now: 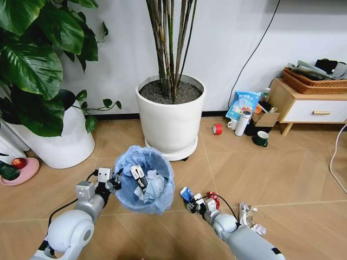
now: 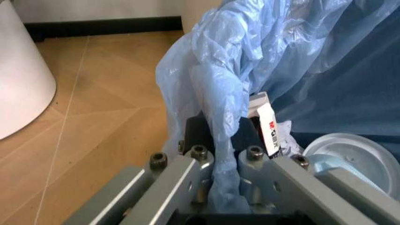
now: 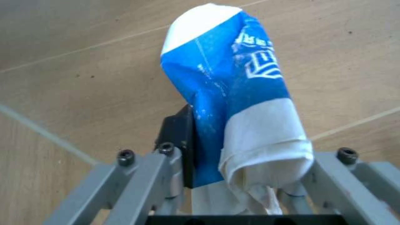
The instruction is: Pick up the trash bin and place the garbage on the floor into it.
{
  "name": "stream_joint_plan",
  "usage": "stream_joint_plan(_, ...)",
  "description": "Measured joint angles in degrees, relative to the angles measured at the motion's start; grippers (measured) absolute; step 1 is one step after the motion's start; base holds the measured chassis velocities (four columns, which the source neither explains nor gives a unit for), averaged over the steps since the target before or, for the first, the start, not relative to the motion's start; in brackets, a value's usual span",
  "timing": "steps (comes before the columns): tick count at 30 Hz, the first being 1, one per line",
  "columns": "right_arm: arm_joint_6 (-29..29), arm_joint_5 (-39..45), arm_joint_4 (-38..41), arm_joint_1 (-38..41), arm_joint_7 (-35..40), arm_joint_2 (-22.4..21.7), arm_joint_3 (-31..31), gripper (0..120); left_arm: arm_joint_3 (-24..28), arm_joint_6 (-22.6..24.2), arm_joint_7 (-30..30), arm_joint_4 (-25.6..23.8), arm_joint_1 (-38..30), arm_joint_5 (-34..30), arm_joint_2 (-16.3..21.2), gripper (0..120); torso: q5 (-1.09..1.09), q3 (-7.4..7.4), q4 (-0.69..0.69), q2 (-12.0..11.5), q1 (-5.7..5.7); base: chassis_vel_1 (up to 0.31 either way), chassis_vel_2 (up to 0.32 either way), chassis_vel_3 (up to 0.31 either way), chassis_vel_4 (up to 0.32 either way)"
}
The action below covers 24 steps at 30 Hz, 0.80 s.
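Two arms with smooth, rounded, pale grey-white shells. Left arm [image 1: 69,230]: silver cylindrical wrist, boxy silver block, black cable looped alongside. Right arm [image 1: 246,241]: grey ball-shaped wrist, black cable. Left gripper [image 2: 220,136]: grey metal linkage bars, black hex-socket screws, black finger pads. Right gripper [image 3: 244,159]: same grey bars, dark socket screws, black pad.

One trash bin [image 1: 144,180], two white plant pots [image 1: 171,116], one mug [image 1: 261,139].
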Motion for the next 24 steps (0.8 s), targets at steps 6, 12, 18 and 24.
stream_joint_plan(6,0.36,-0.24,1.63,-1.05,1.32,-0.03,2.65,13,0.00,-0.01,-0.03,-0.23,0.10,-0.07,0.20,0,0.00,0.00,0.00,0.00,0.00,0.000,0.000,0.000,0.000)
stream_joint_plan(12,0.47,-0.26,8.27,-3.19,2.01,-2.11,7.26,5,0.01,-1.07,1.67,0.09,-0.10,-0.51,0.73,0,0.01,0.00,0.01,0.00,0.00,0.000,0.000,0.000,0.000)
stream_joint_plan(18,0.48,0.17,24.02,-7.17,2.98,-9.15,15.54,5,0.96,-0.52,1.32,1.92,-3.18,-2.83,3.14,0,-0.02,0.00,-0.02,0.00,0.00,0.000,0.000,0.000,0.000)
stream_joint_plan(24,0.79,1.19,36.47,-8.37,3.66,-14.41,19.02,4,2.81,0.40,1.86,3.68,-7.09,-5.07,4.85,0,-0.02,0.00,-0.01,0.00,0.00,0.000,0.000,0.000,0.000)
